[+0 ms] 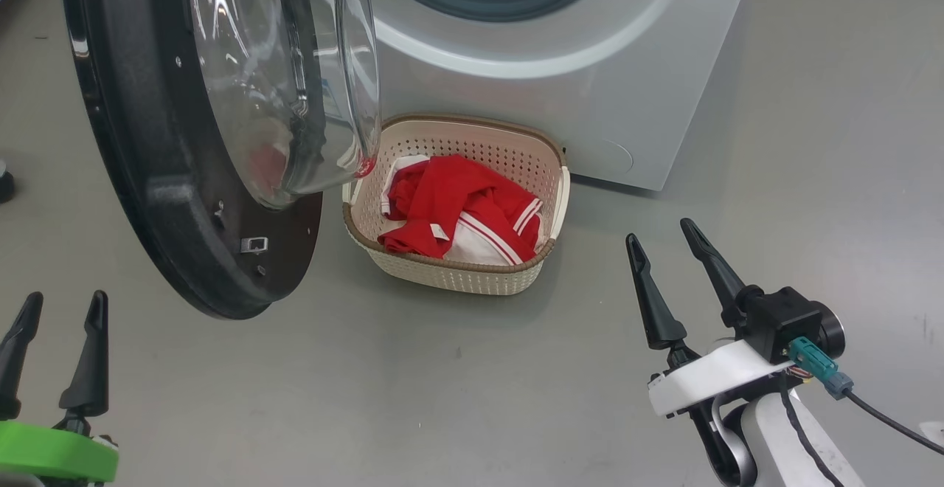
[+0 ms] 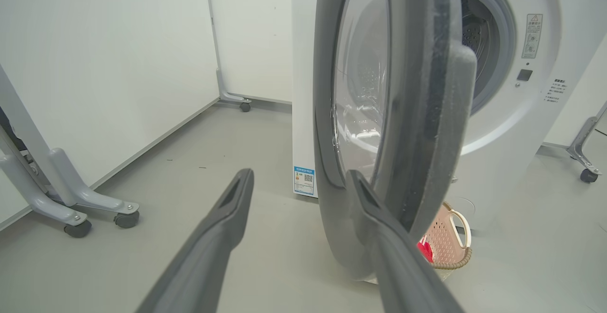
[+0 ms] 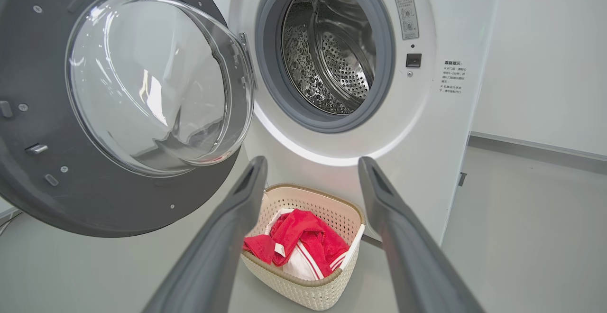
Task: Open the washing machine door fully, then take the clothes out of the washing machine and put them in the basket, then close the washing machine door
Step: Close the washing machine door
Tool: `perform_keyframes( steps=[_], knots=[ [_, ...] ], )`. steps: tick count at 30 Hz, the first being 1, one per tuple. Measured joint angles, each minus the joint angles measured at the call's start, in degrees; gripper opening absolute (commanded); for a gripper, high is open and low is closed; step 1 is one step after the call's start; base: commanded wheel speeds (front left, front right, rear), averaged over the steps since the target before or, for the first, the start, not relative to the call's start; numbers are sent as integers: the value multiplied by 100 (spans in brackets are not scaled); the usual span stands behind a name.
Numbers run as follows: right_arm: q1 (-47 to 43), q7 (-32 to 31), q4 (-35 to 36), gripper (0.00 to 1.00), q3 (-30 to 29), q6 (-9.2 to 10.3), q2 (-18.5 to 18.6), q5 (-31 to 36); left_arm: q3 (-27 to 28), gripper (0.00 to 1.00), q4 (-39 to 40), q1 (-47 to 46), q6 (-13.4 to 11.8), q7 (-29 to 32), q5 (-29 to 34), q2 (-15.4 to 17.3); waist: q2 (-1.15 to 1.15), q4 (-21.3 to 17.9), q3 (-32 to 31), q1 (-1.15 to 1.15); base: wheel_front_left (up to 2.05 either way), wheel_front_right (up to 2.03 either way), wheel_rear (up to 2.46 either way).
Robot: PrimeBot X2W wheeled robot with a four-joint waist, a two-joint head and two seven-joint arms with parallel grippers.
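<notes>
Both grippers are empty, fingers spread. The left gripper is at near left, close to the open washing machine door; the right gripper is at near right. Farther off between them, the red clothes lie in the basket, just before the washing machine. Its drum looks empty, so seemingly only closing the door is left.

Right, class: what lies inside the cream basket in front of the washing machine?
A crumpled red garment with white parts and striped trim lies in the basket. The garment covers the basket's floor, so anything beneath it cannot be seen.
</notes>
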State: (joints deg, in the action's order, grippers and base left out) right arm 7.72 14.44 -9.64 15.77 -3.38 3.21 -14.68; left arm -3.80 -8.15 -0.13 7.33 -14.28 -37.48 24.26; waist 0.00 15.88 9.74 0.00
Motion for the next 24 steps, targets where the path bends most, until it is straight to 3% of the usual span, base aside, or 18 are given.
perform_keyframes(
  steps=[1, 3, 13, 19, 24],
  knots=[
    [0, 0, 1, 100, 0, 0, 0, 0, -7, 76, 1, 0, 0, 0, -20, 0, 0, -2, 6, 0, 0, 0, 0],
    [0, 0, 2, 100, 0, 0, 0, 0, -42, 0, 0, -1, 0, 0, -26, 0, 0, -7, 19, 0, 0, 0, 0],
    [1, 0, -1, 100, 7, 0, 0, 0, -183, 0, -47, -4, 1, 0, -162, 20, 0, 1, 45, 0, 0, 0, 0],
    [1, 0, -9, 100, 52, -1, 0, 0, -169, 0, -67, -109, 1, 1, -593, 138, 0, 17, 28, 0, 0, 0, 0],
    [2, 0, -27, 100, 92, -2, 0, 0, 23, 0, -71, -331, 1, 254, -1335, 209, 0, 16, 1, 0, 0, 0, 0]
  ],
)
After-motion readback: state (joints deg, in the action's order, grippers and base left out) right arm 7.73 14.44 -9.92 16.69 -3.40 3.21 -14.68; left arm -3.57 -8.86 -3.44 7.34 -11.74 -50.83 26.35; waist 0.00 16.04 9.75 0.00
